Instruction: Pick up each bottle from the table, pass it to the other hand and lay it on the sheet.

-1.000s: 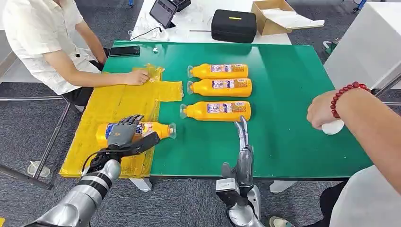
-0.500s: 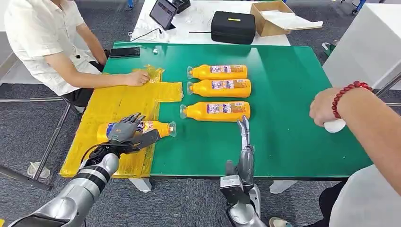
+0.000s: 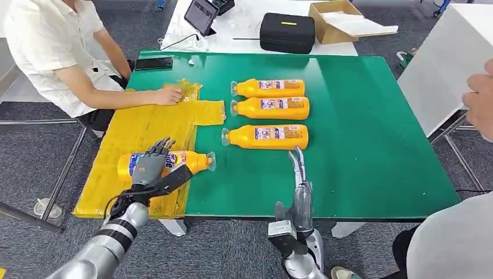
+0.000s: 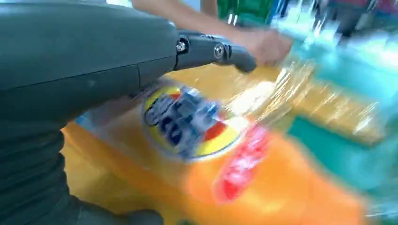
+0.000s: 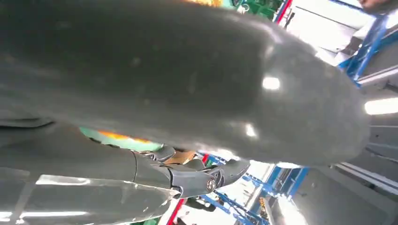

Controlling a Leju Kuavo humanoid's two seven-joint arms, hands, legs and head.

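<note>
The left hand (image 3: 152, 167) is hovering over the bottle on the sheet (image 3: 165, 161), its fingers (image 3: 164, 143) spread apart and its thumb down at the bottle's near side; whether the palm is touching the bottle cannot be told from the head view, and nothing is being gripped. In the left wrist view a finger (image 4: 213, 50) is standing clear above the bottle's blue, yellow and red label, though that picture is blurred. This bottle is lying on its side on the yellow sheet (image 3: 139, 128), near the sheet's near right corner, with its long axis running across the worktop (image 3: 360, 128) and its clear cap pointing right, the cap just past the sheet's edge over the green surface. The right hand (image 3: 299, 174) is standing edge-on above the near part of the worktop, its fingers (image 3: 298, 158) straight, held together and pointing away from the robot toward the nearest bottle (image 3: 265, 136) of a row of three; it is holding nothing, with its fingertips just short of that bottle. The middle bottle (image 3: 270, 107) and the far bottle (image 3: 268, 88) are lying parallel to it, all three on their sides on the bare green, long axes across the worktop and caps pointing left toward the sheet. A seated person's hand (image 3: 169, 95) is resting on the sheet's far part.
</note>
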